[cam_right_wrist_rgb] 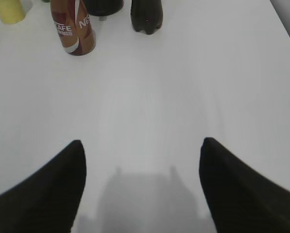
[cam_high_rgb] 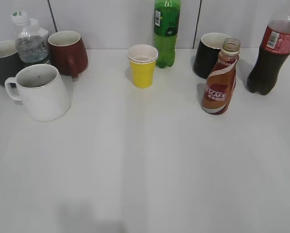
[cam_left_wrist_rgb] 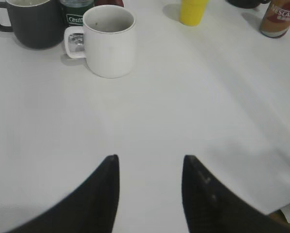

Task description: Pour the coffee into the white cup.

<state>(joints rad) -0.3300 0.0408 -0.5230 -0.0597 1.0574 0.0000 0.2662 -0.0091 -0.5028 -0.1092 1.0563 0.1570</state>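
The coffee bottle (cam_high_rgb: pixel 220 82) stands upright and uncapped at the right of the table; its brown-and-white label shows in the right wrist view (cam_right_wrist_rgb: pixel 73 30) and at the top right of the left wrist view (cam_left_wrist_rgb: pixel 280 19). The white cup (cam_high_rgb: pixel 42 92) stands at the left, handle to the left; it also shows in the left wrist view (cam_left_wrist_rgb: pixel 109 41). My left gripper (cam_left_wrist_rgb: pixel 151 158) is open and empty, well short of the cup. My right gripper (cam_right_wrist_rgb: pixel 141 143) is open wide and empty, well short of the bottle. Neither gripper shows in the exterior view.
A yellow paper cup (cam_high_rgb: pixel 142 66) and a green soda bottle (cam_high_rgb: pixel 166 30) stand at the back middle. A black mug (cam_high_rgb: pixel 209 54) and a cola bottle (cam_high_rgb: pixel 272 54) flank the coffee. A dark red mug (cam_high_rgb: pixel 67 52), a water bottle (cam_high_rgb: pixel 29 42) and a dark grey mug (cam_high_rgb: pixel 3 61) stand behind the white cup.
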